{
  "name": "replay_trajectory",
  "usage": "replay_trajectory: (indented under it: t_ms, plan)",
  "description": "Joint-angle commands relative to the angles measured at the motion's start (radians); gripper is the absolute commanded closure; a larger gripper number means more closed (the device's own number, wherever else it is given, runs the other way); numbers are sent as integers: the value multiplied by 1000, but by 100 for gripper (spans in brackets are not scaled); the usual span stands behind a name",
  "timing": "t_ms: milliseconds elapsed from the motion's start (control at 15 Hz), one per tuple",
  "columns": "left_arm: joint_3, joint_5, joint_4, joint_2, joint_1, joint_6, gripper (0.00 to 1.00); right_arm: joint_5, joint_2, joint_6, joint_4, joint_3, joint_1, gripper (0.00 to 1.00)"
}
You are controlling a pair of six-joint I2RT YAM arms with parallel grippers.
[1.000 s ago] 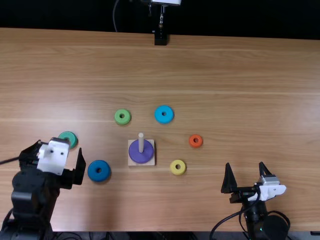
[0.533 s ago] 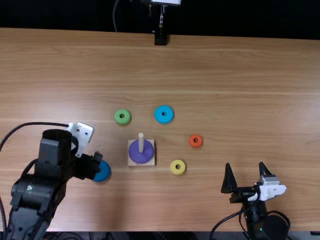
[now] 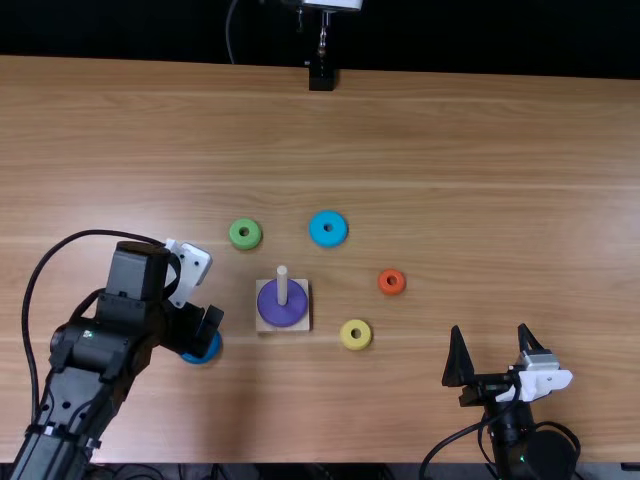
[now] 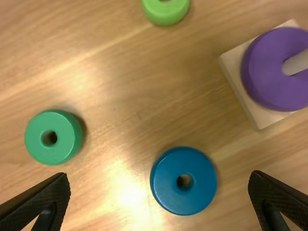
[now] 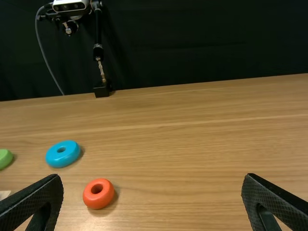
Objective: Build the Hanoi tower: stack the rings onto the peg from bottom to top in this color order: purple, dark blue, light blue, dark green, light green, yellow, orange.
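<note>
so there's a light brown wooden table [image 3: 480, 150], with a silver-and-black camera [image 5: 70, 6] on a thin dark stand [image 5: 98, 51] at its far edge. thin grey cable [image 5: 44, 54] droops beside that, black backdrop [image 5: 202, 43] behind.

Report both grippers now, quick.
Left gripper: open, holding nothing; the dark blue ring is not gripped.
Right gripper: open, holding nothing.

- I have room between the dark blue ring [image 4: 184, 203] and the wooden base [image 4: 260, 118].
- The upright peg [image 3: 282, 286] stands in the way of a low sweep.
- I can pass beyond the light blue ring [image 3: 328, 241], toward the table [image 3: 480, 90]'s far edge.
</note>
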Motion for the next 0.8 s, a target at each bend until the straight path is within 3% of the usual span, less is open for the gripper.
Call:
replay_trajectory:
  t_ms: [0, 733]
  plan:
    - [13, 14, -1, 13, -2, 3, 0, -8, -11, 1, -2, -5, -8, 0]
    - [-56, 3, -19, 160, -14, -11, 0, -8, -11, 1, -2, -5, -8, 0]
